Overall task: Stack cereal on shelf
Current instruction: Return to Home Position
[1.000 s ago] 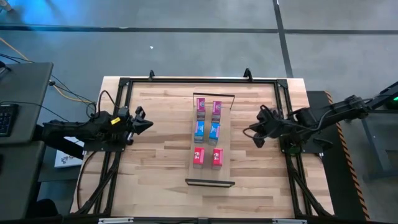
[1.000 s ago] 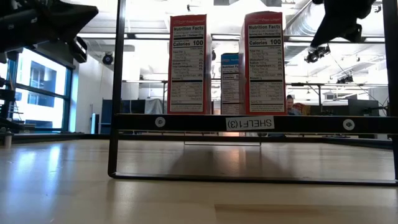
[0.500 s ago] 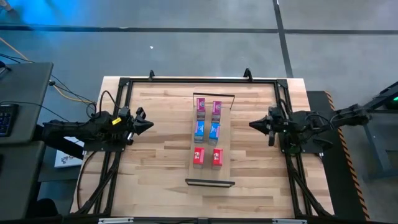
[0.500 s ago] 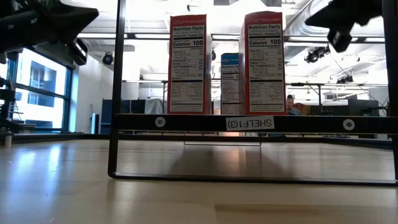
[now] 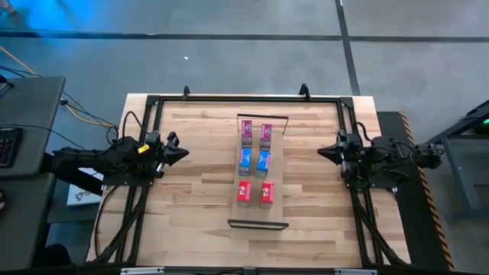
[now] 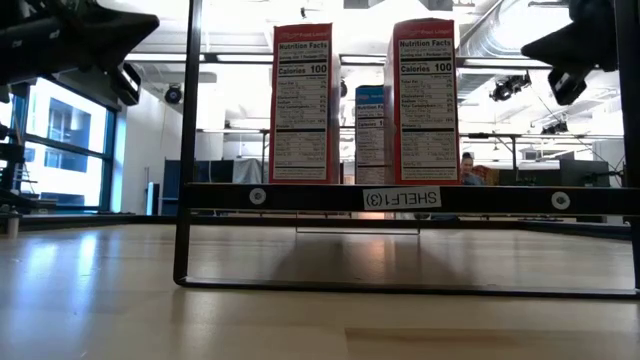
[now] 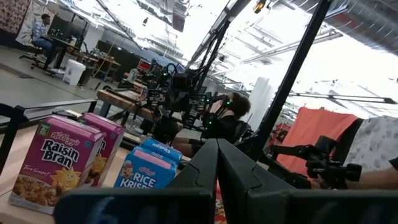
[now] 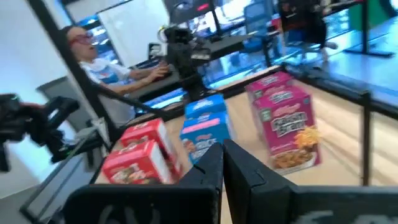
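Nearest the low camera stands the shelf's black wire frame [image 6: 300, 197], its label [image 6: 401, 198] reading SHELF1(3); the shelf [image 5: 258, 215] itself lies along the middle of the desk [image 5: 199, 191]. On its board, just behind that frame, two red cereal boxes [image 5: 244, 193] [image 5: 267, 192] stand upright side by side, a small gap between them. Behind them come two blue Rice Krispies boxes [image 5: 245, 160] [image 5: 263, 160], then two pink Raisin Bran boxes [image 5: 247, 130] [image 5: 266, 134] by the far wire frame [image 5: 263, 117] — three pairs in a row, all six on the shelf. The left hand [image 5: 180, 151] hovers at the desk's left side, the right hand [image 5: 322, 152] at its right, both well apart from the shelf. Each hand is clenched, fingertips meeting — and grasps nothing
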Robot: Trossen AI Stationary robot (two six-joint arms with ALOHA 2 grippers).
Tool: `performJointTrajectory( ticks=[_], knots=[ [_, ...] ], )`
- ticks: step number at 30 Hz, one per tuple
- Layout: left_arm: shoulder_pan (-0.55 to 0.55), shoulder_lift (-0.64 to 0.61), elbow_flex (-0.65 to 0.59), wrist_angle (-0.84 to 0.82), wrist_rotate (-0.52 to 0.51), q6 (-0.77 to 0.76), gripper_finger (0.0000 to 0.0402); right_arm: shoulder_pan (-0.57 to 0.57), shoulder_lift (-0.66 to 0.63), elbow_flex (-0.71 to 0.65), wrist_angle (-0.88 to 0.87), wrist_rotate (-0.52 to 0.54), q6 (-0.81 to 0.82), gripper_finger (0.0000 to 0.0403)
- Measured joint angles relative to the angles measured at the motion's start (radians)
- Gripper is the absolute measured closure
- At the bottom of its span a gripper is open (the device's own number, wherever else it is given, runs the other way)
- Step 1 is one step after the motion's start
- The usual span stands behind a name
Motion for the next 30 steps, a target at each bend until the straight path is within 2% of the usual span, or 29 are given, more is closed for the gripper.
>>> performJointTrajectory(
  ticks=[4,9,17,22,27,30],
  knots=[
    [0.000,-0.001,0.000,-0.009,0.000,0.000,0.0401,0.000,0.012,-0.017,-0.004,-0.086,-0.001,0.0403],
    [0.000,-0.003,0.002,-0.038,0.000,0.000,0.0401,0.000,0.001,-0.065,0.028,-0.129,0.000,0.0403],
    [0.000,-0.003,0.001,-0.127,0.000,0.000,0.0401,0.000,0.001,-0.217,0.248,-0.132,-0.041,0.0403],
    [0.000,-0.003,0.001,-0.207,0.001,0.000,0.0401,0.000,0.003,-0.265,0.333,-0.132,-0.089,0.0403],
    [0.000,-0.003,0.001,-0.348,0.001,0.000,0.0401,-0.013,0.002,-0.273,0.354,-0.113,-0.163,0.0403],
    [-0.001,-0.002,0.000,-0.363,-0.020,0.000,0.0401,-0.020,0.002,-0.273,0.353,-0.123,-0.164,0.0403]
  ],
)
